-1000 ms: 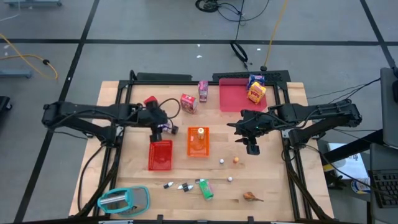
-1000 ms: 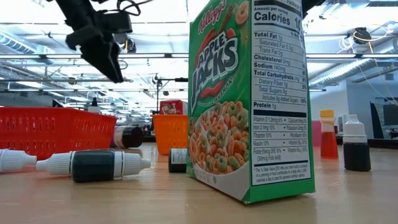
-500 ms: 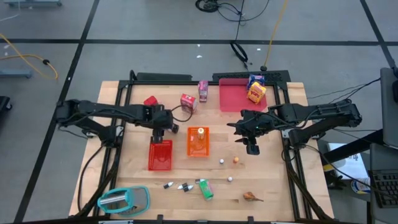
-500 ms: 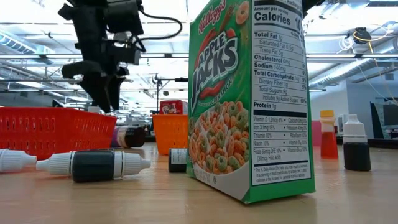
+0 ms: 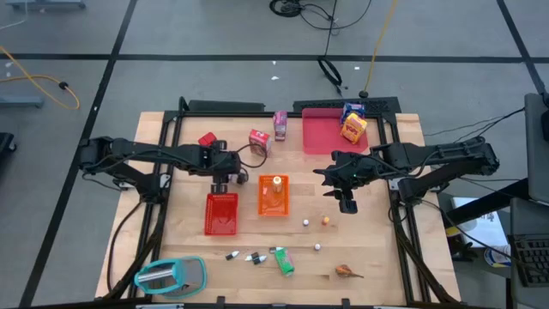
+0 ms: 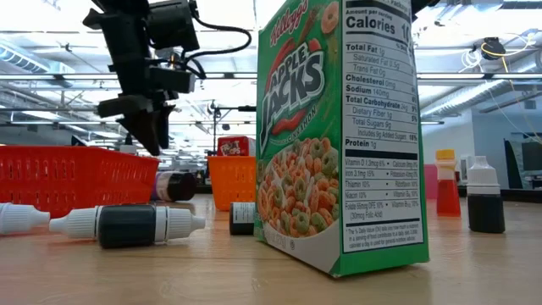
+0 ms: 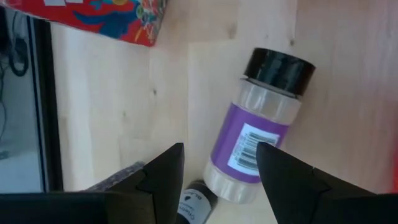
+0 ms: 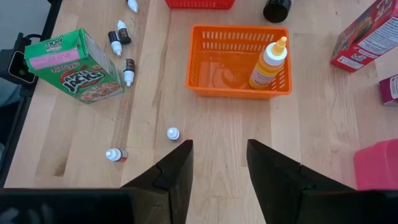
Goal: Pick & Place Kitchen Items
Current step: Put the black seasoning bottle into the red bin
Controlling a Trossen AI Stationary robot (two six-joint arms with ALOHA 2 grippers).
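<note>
My left gripper [image 5: 222, 180] hangs open, fingers pointing down, just past the far end of the red basket [image 5: 220, 215]. Below and between its fingers [image 7: 219, 149] a clear spice jar [image 7: 256, 134] with a purple label and a black cap lies on its side on the table, untouched; the low view shows the jar [image 6: 175, 185] beneath the fingertips [image 6: 151, 135]. My right gripper [image 5: 346, 203] waits open above bare table, right of the orange basket [image 5: 274, 196], which holds a yellow bottle [image 8: 268, 62]. A green cereal box [image 5: 283, 259] and tiny bottles [image 5: 244, 256] lie near the table's near edge.
Red and pink cartons [image 5: 260, 142] stand at the far side, and the pink tray [image 5: 322, 137] carries blue and yellow cartons [image 5: 352, 123]. Small capped bottles stand near the orange basket. A teal-rimmed oval object [image 5: 171, 275] sits at the near left corner.
My left gripper has swung from a slanted pose to pointing more steeply down and has come lower over the spice jar beside the red basket. The right arm has kept still.
</note>
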